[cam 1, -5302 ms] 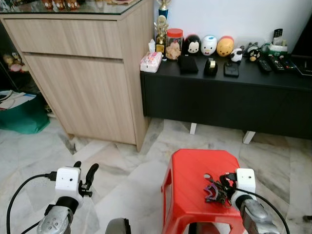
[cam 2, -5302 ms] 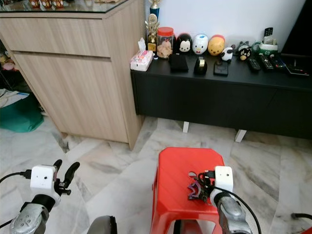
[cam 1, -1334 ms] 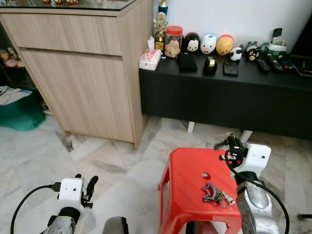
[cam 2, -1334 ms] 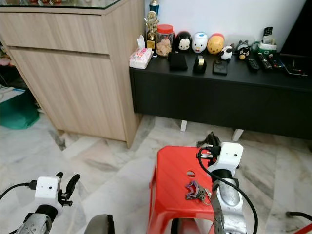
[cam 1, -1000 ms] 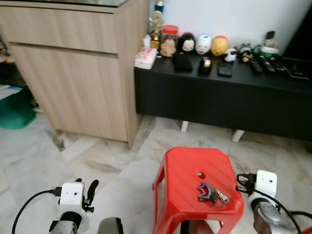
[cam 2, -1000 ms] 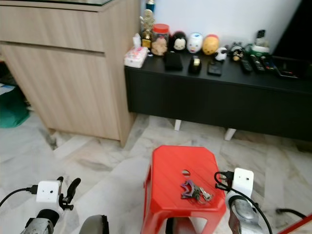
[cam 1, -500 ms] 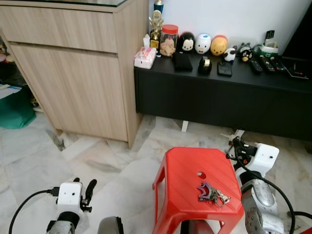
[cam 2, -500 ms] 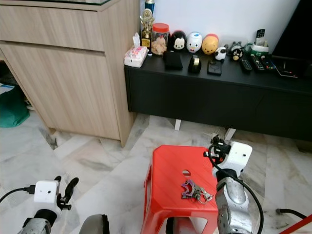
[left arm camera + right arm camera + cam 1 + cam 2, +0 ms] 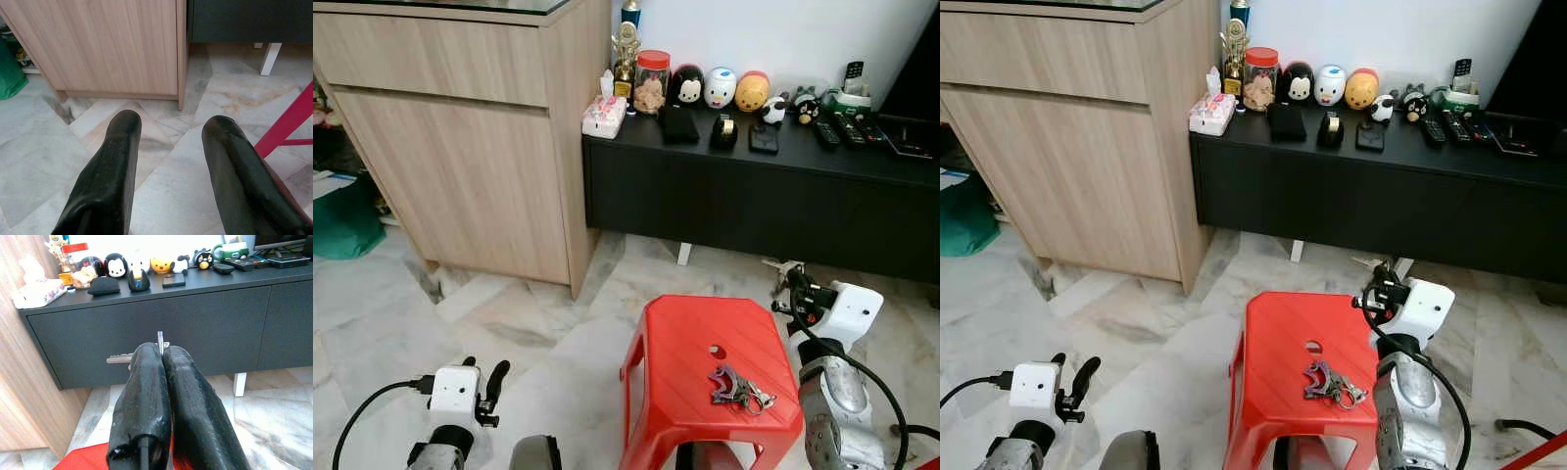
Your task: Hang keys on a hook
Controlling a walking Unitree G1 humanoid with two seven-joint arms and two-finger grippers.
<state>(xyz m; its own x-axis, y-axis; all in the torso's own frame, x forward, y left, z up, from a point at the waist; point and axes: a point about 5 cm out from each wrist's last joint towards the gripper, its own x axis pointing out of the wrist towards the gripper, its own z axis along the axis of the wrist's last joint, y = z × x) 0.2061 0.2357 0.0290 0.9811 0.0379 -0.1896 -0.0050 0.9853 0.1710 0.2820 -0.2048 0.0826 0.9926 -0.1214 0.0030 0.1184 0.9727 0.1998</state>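
A bunch of keys (image 9: 738, 389) with a purple fob lies on the red plastic stool (image 9: 677, 354), near its front right. My right gripper (image 9: 792, 283) hovers above the stool's far right corner. It is shut on a single silver key (image 9: 120, 359), whose blade sticks out sideways past the fingers (image 9: 146, 377). That key (image 9: 781, 266) points along the front of the black bench. My left gripper (image 9: 481, 384) hangs low at the front left over the floor. Its fingers (image 9: 115, 161) stand open with nothing between them.
A tall wooden cabinet (image 9: 470, 147) stands at the back left. Beside it is a low black bench (image 9: 754, 201) carrying a jar, figurines and remotes. A green bag (image 9: 342, 220) sits at the far left. Marble floor surrounds the stool.
My right gripper, already raised at the stool's far right corner a second ago, has drifted slightly right. The key bunch and left arm have not moved.
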